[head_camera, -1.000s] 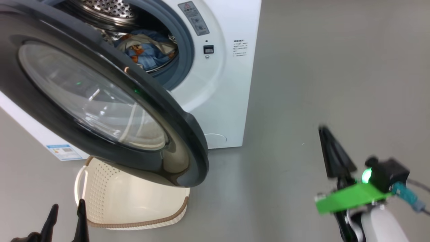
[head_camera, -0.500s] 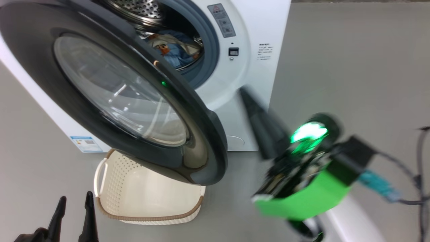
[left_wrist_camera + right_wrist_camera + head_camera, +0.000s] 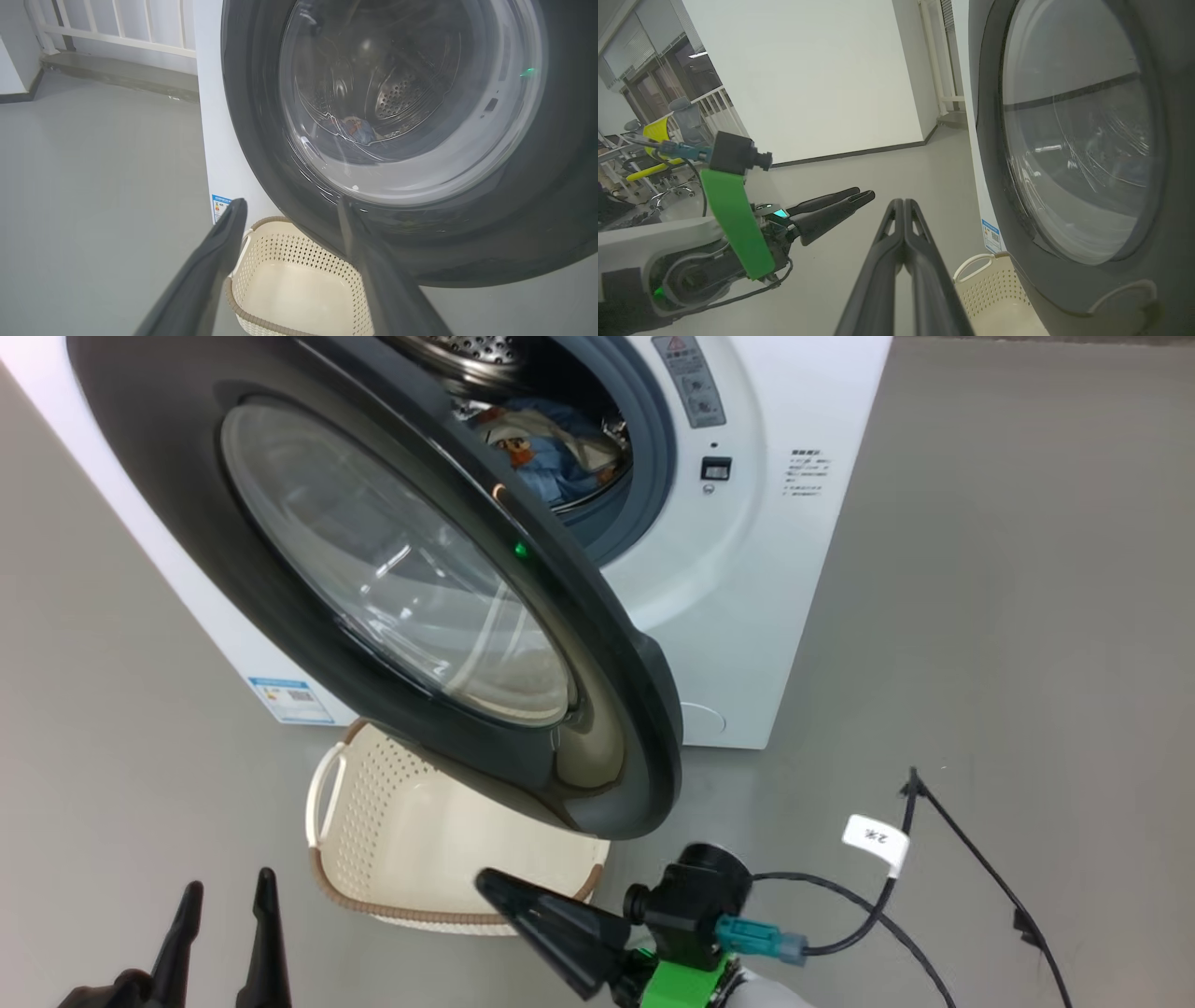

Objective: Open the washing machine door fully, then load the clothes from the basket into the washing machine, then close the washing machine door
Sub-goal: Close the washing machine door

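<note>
The right end effector (image 3: pixel 490 882) has its dark fingers pressed together on nothing. It lies low and points to the robot's left, its tip overlapping the near rim of the basket (image 3: pixel 373 784) in the head view; whether they touch cannot be told. The left end effector (image 3: pixel 229 887) hovers spread and empty above the floor (image 3: pixel 1027 616), near the basket's left side. A black cable (image 3: pixel 971 856) with a white tag trails from the right wrist. The basket, cream and perforated with a brown rim, sits empty under the washing machine door (image 3: pixel 635 709). The door hangs partly open, its glossy black rim and bulging glass between both end effectors and the drum. The clothes (image 3: pixel 551 457), blue with orange print, lie inside the washing machine (image 3: pixel 766 588). Half a second ago the right end effector was raised before the machine's front; the head camera has shifted too.
</note>
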### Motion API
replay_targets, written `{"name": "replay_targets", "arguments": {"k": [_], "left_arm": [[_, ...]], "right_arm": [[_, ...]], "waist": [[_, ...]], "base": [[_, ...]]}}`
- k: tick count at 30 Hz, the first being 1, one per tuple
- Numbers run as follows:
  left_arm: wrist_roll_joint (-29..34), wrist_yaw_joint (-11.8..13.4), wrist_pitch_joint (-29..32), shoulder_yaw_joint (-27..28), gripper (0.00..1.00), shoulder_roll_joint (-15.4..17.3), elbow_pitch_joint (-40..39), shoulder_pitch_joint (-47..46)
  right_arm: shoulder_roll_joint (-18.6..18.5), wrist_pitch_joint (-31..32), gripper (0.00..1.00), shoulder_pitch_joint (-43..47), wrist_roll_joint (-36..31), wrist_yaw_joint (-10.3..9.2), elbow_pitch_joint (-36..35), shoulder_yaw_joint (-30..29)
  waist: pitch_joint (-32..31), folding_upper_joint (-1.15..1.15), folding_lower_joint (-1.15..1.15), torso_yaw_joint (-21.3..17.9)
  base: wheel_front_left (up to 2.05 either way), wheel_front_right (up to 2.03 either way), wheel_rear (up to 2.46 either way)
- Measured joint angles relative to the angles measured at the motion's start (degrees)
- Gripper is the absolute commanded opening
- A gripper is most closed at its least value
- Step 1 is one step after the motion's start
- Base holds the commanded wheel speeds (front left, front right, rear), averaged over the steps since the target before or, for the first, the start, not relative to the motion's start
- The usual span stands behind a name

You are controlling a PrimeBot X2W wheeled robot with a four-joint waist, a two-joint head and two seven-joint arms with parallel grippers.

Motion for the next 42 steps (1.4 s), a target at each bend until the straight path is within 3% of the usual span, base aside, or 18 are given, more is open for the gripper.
{"name": "replay_targets", "arguments": {"k": [5, 10, 18, 30, 42], "left_arm": [[0.0, 0.0, 0.0, -0.1, 1.00, -0.3, 0.1, -0.1], [-0.4, 0.0, 0.0, -0.3, 1.00, -0.3, 0.2, -0.3], [-0.5, 0.0, 0.0, -0.8, 1.00, -0.3, 0.1, -2.0], [-0.9, 0.0, 0.0, -1.8, 1.00, -0.3, -0.4, -3.9], [-1.6, 0.0, 0.0, -3.4, 1.00, -0.3, -2.1, -8.6]], "right_arm": [[0.0, 0.0, 0.00, 0.0, 0.2, 0.00, 7.3, -0.2], [0.0, 0.0, 0.00, 0.0, -1.0, 0.00, 10.1, -4.0], [0.0, 0.0, 0.00, -0.4, -4.8, 0.00, 8.2, -12.9], [0.3, 0.0, 0.00, -1.8, -7.6, 0.01, 5.5, -20.1], [-0.1, 0.0, 0.00, -11.1, -8.8, 0.01, 5.9, -30.7]], "waist": [[1.3, 0.00, 0.00, 0.7], [2.4, 0.00, 0.00, 0.7], [3.8, 0.00, 0.00, 0.0], [6.0, 0.00, 0.00, -0.6], [10.5, 0.00, 0.00, 0.6]], "base": [[0.00, 0.00, 0.00], [0.00, 0.00, 0.00], [0.00, 0.00, 0.00], [0.00, 0.00, 0.00], [0.00, 0.00, 0.00]]}}
